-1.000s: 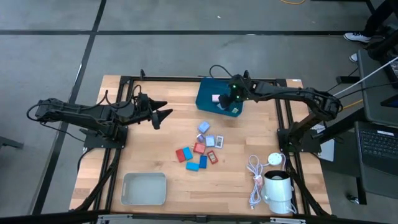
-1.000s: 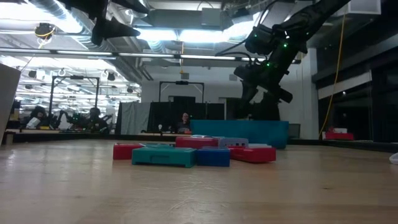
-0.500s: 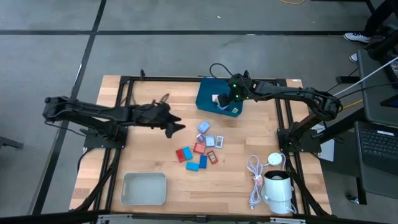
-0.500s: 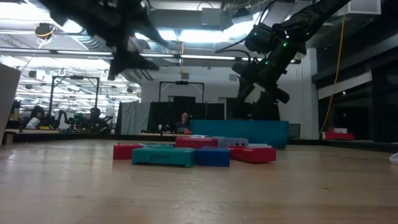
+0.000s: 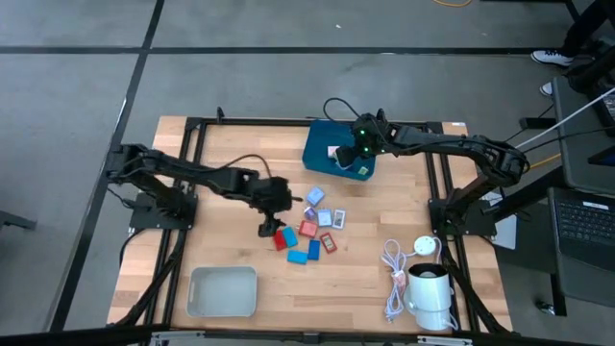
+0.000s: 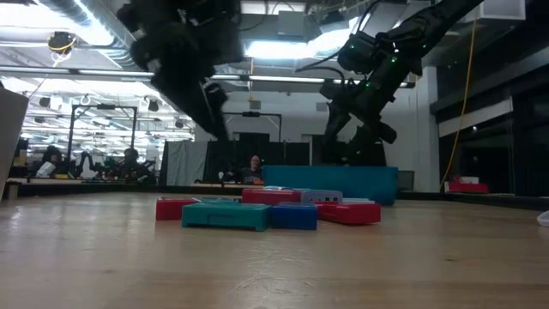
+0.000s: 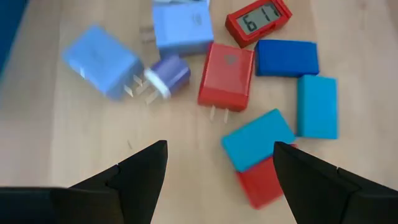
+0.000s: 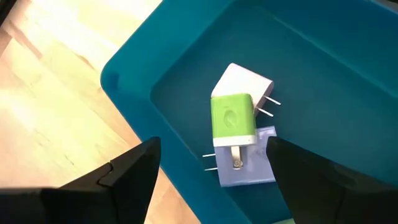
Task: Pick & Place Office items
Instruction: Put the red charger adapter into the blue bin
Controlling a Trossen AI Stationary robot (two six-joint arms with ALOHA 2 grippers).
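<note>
The office items are small flat pieces in red, blue, teal and lavender, lying in a cluster mid-table; the low view shows them as a low row. My left gripper hangs open just left of the cluster, pointing down. In the left wrist view its fingers stand above bare wood beside a red plug piece and a teal piece. My right gripper hovers open over the blue bin. A green piece, a white one and a lavender one lie on the bin's floor.
A white tray sits near the table's near-left corner. A coiled white cable and a white cylindrical device occupy the near-right corner. A red clock-faced piece lies at the cluster's edge. Bare wood lies between the tray and the cluster.
My left arm has swung from the table's left side toward the right and near edge, reaching the item cluster, and its gripper has tipped from level to pointing down while dropping lower. The items have stayed where they were.
</note>
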